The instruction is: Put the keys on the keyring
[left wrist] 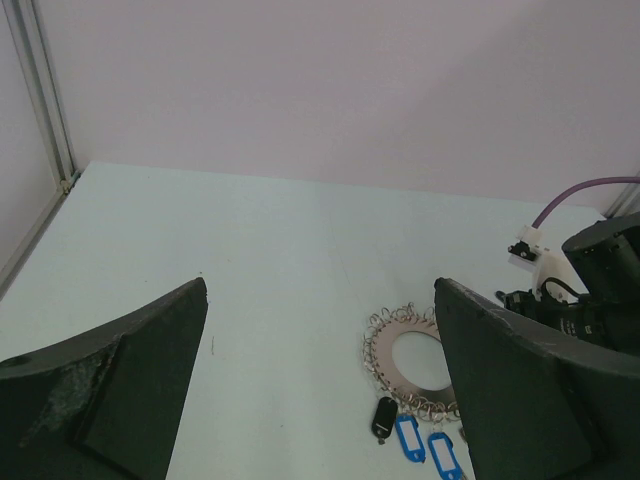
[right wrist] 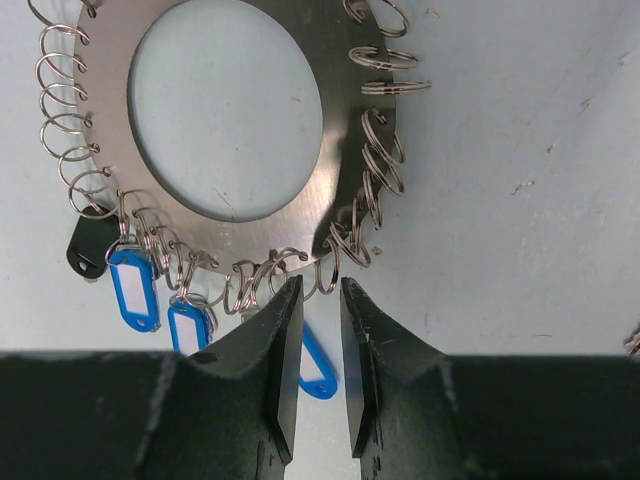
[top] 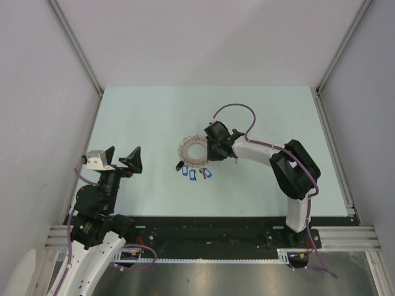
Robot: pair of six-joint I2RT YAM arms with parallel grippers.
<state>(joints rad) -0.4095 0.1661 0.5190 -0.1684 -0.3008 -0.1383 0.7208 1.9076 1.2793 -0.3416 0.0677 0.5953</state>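
Metal keyring [right wrist: 345,190], blue keys [right wrist: 133,290] at rim | left tool [left wrist: 320,300] wide, empty | right tool [right wrist: 320,290] near-closed, grip unclear

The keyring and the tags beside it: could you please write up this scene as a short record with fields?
keyring: flat on the table, small wire rings fringing its rim
keys: one black tag and three blue tags at the rim's near edge
right gripper: low at that edge, jaws nearly together; one blue tag runs beneath them; whether anything is pinched cannot be told
left gripper: wide open, empty, off to the left, apart from the keyring
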